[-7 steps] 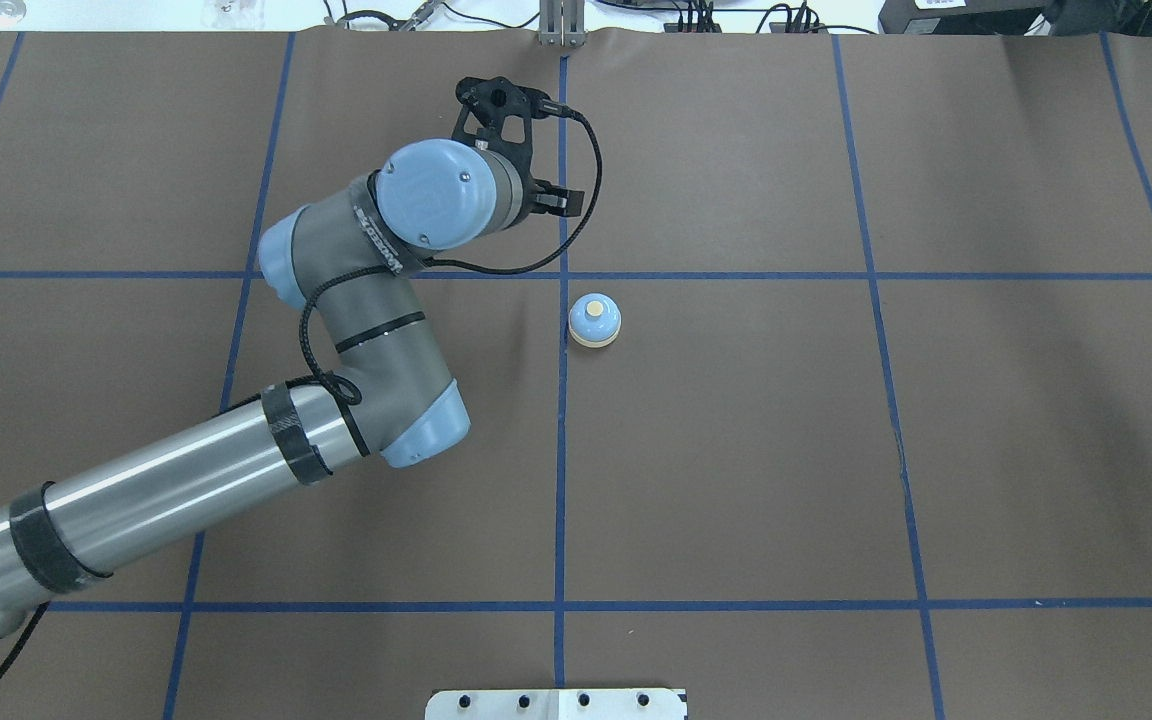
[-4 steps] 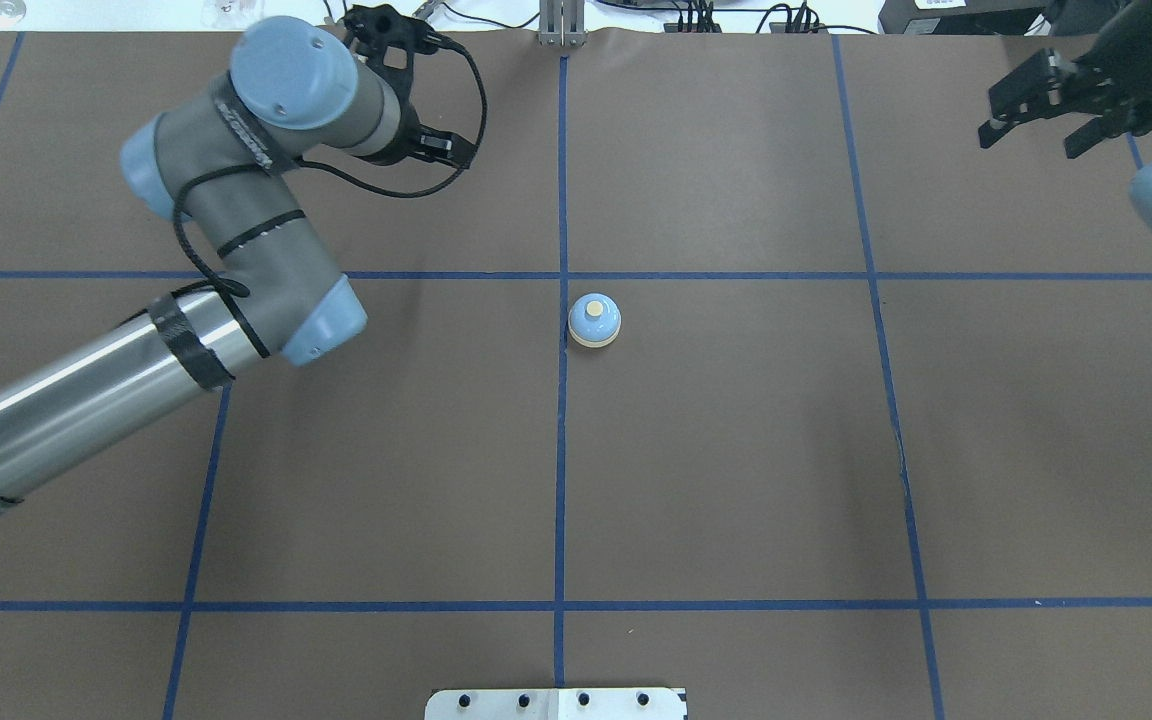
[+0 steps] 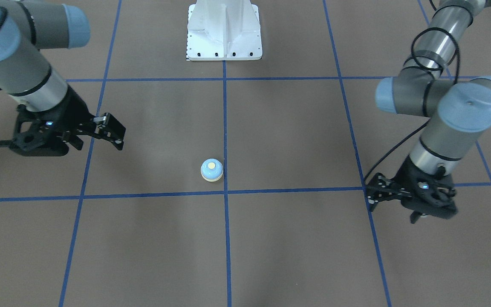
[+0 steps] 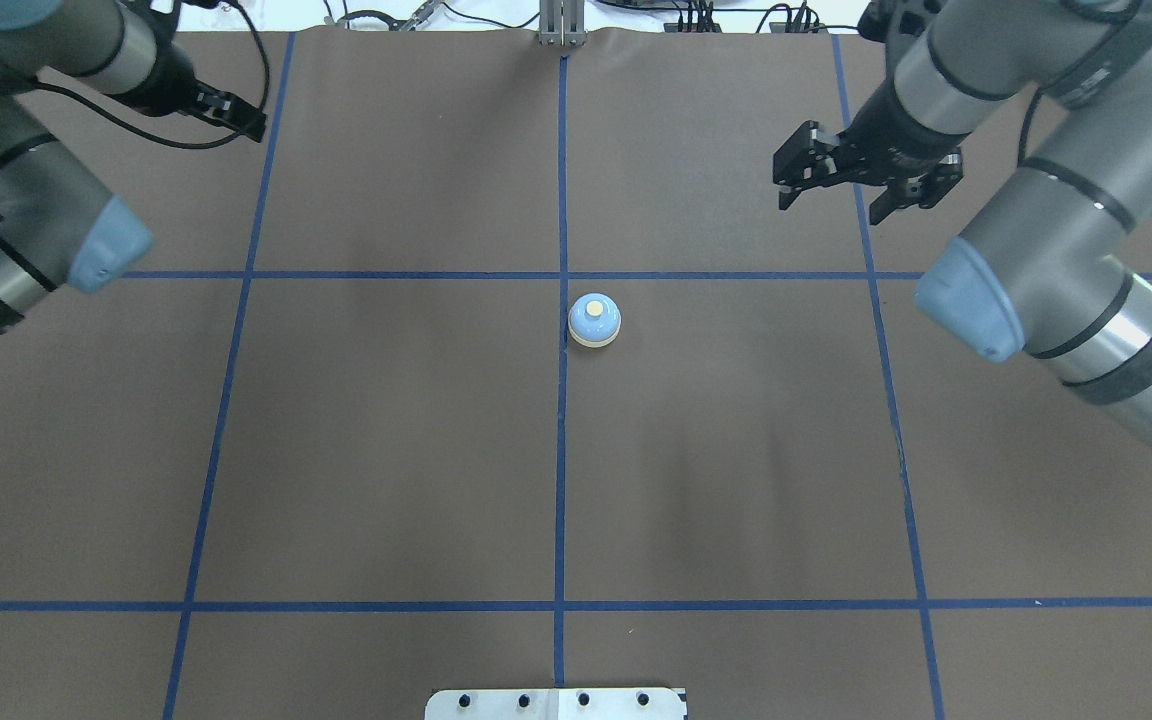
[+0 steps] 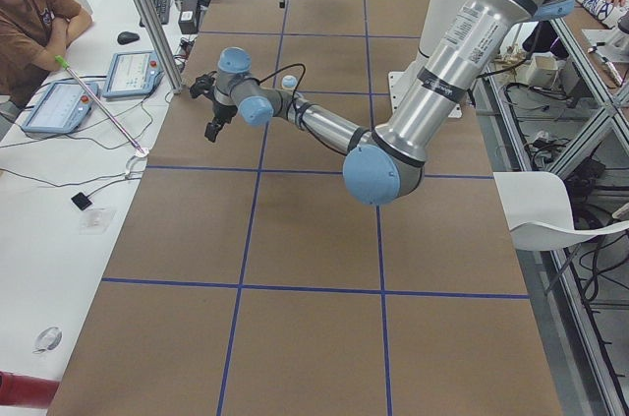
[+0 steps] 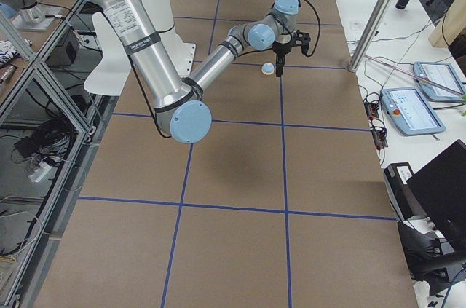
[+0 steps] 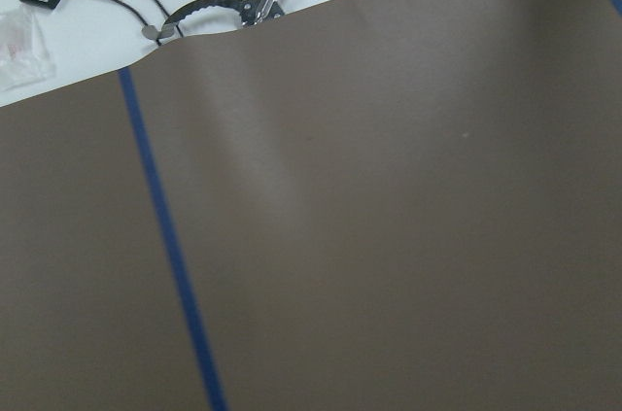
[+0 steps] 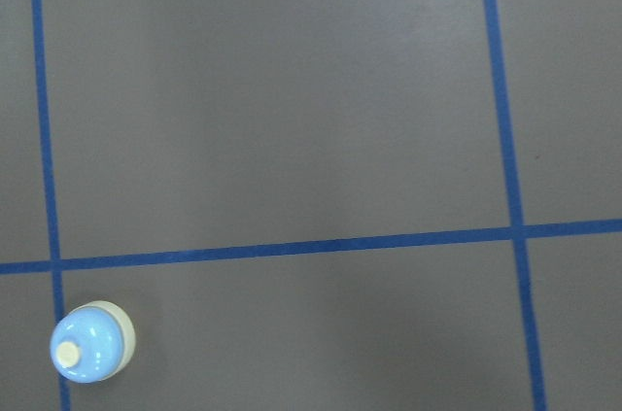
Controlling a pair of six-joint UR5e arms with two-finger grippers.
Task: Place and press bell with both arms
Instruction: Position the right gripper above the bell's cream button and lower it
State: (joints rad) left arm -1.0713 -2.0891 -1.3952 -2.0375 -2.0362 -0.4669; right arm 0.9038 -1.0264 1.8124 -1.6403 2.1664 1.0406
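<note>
The light-blue bell (image 4: 594, 320) with its cream button stands upright, alone, by the centre grid crossing; it also shows in the front view (image 3: 212, 170) and low left in the right wrist view (image 8: 89, 343). My left gripper (image 4: 246, 118) hangs at the far left corner, well away from the bell; in the front view (image 3: 370, 197) its jaws look open and empty. My right gripper (image 4: 831, 205) hovers far-right of the bell with jaws open and empty, also in the front view (image 3: 99, 145). The left wrist view shows bare mat, with cables, a black box and a metal clamp past its edge.
The white pedestal base (image 3: 224, 30) stands at the robot's side of the table. A metal post (image 4: 561, 25) and cables line the far edge. An operator (image 5: 29, 3) sits past that edge by tablets. Blue tape lines grid the brown mat (image 4: 386, 450).
My left arm has pulled back from just behind the bell to the far left corner. My right arm has come in from the right edge towards the middle. The bell has not moved.
</note>
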